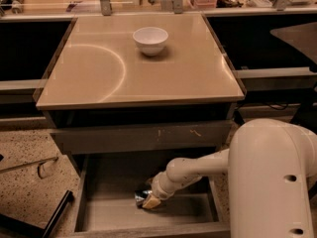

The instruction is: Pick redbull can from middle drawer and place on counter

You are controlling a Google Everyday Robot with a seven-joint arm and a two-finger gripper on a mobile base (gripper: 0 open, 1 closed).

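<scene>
- Bench (188, 78): tan top, glossy and smooth, carrying a pale curved reflection; thin edge frame, duller.
- Bowl (150, 38): white, smooth, faint sheen; ceramic or plastic, cannot tell which.
- Drawer front (138, 138): grey, matt, scratched and scuffed.
- Drawer (109, 182): grey-brown, matt, plain flat bottom, low walls of the same finish.
- Can (141, 198): metal, with a shiny end catching the light.
- End effector (151, 202): low in the drawer, at the can; tan tip, matt.
- Arm (198, 170): cream-white shell, smooth, soft sheen, looks like plastic.
- Floor (25, 148): speckled, stone-like, dull.
</scene>
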